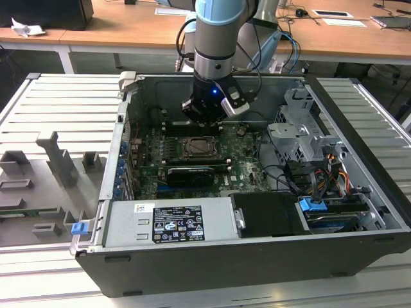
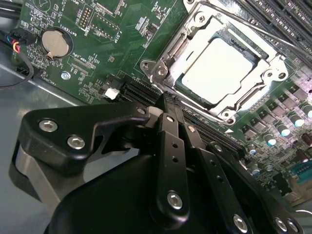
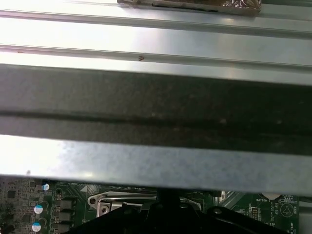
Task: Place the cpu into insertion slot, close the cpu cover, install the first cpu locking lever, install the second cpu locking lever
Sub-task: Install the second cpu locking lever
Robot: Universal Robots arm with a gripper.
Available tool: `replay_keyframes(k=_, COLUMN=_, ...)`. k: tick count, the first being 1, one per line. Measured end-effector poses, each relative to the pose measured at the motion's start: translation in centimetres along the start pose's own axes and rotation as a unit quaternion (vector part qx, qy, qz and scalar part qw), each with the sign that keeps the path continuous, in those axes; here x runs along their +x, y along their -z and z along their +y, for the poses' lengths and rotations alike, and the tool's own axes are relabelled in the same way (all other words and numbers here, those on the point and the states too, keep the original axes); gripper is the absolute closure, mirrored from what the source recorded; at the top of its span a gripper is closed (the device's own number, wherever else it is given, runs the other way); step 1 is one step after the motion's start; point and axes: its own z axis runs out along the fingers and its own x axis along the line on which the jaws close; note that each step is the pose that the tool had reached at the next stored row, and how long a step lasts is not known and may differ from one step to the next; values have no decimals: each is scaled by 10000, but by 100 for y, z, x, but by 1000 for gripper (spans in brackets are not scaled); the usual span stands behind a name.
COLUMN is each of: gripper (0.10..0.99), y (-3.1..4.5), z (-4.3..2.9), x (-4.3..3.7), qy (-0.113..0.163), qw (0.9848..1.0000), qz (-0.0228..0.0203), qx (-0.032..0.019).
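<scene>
The cpu (image 2: 218, 69) sits under the closed cpu cover (image 2: 195, 36); the gripper (image 2: 168, 100), fingers together (holding nothing), hovers beside it; lever work seems in hand, calling for a careful hook.

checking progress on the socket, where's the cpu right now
The cpu sits in the motherboard socket, framed by the cpu cover in the second wrist view, just beyond the gripper fingertips.

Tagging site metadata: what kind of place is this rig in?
Likely a lab or workshop test bench. An open PC case lies on a ribbed metal table, grey fixture blocks beside it, wooden desks behind.
</scene>
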Motion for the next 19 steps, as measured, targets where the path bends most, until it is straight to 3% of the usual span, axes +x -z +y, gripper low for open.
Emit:
replay_keyframes(k=6, gripper=980, y=8, z=-80, x=5, qy=0, qw=10000, qz=0, qx=0)
replay_keyframes(k=16, gripper=980, y=104, z=-95, x=5, qy=-1, qw=10000, qz=-1, qx=-1)
replay_keyframes(k=19, gripper=980, y=111, z=-155, x=9, qy=-1, qw=10000, qz=-1, qx=-14)
